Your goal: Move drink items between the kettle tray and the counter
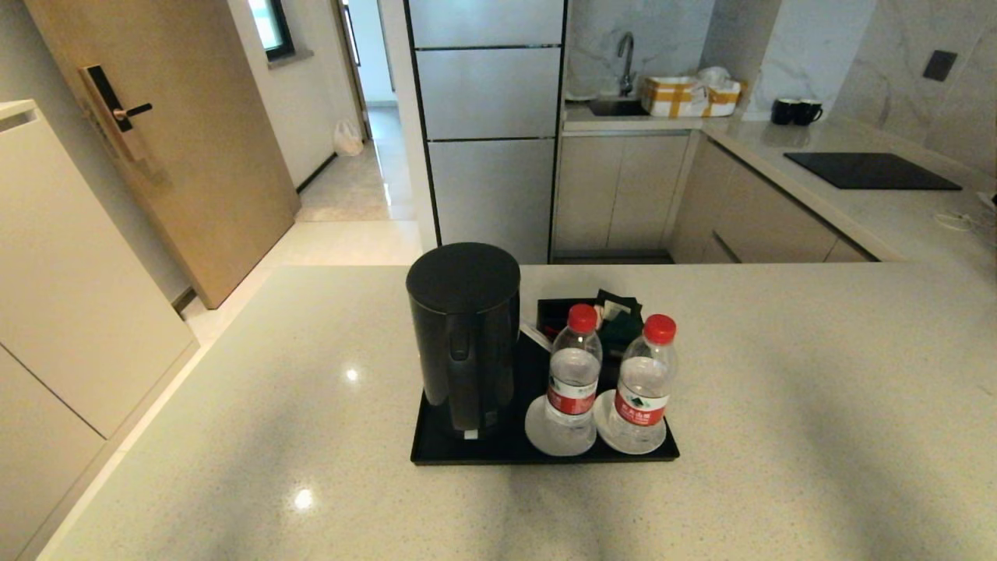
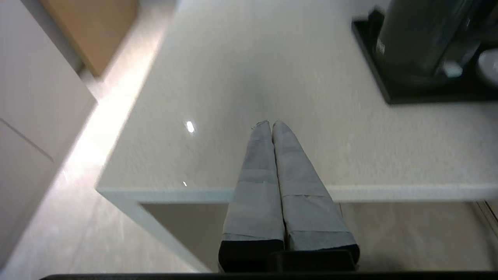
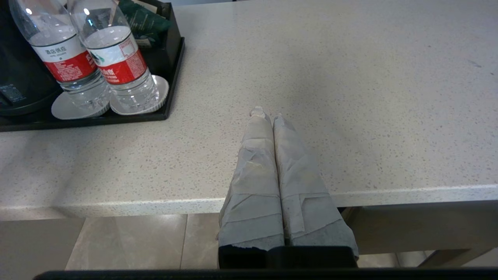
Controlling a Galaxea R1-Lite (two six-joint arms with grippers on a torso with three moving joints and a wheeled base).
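A tall matte-black kettle [image 1: 464,335] stands at the left of the black kettle tray [image 1: 498,453] on the beige counter [image 1: 779,436]. Two clear water bottles with red caps, one on the left [image 1: 574,374] and one on the right [image 1: 643,383], stand on white saucers at the tray's right. Neither arm shows in the head view. My left gripper [image 2: 270,123] is shut and empty above the counter's near edge, left of the tray [image 2: 379,83] and kettle [image 2: 420,35]. My right gripper [image 3: 267,115] is shut and empty over the counter, right of the bottles [image 3: 116,58].
A small black box of sachets [image 1: 600,315] sits behind the bottles. Beyond the counter are a second counter with a black cooktop [image 1: 868,170], two black mugs [image 1: 796,111] and a sink. A door and pale cabinets stand at the left.
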